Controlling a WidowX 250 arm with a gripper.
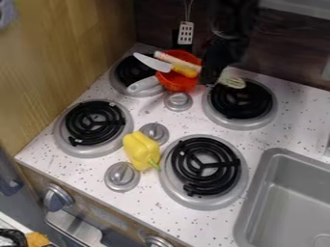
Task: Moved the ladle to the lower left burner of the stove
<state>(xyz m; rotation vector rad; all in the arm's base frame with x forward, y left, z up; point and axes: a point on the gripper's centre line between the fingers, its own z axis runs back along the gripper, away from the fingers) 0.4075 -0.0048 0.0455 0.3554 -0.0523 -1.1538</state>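
Soft, fairly bright light covers the pale desk point(277, 132) below the hand point(218, 77), leaving weak shadows. Behind the hand, the dark wall point(290, 48) is dim, and the hand's black surfaces lose most detail. Muted highlights touch the metal knob point(122, 176) down and left of the hand.
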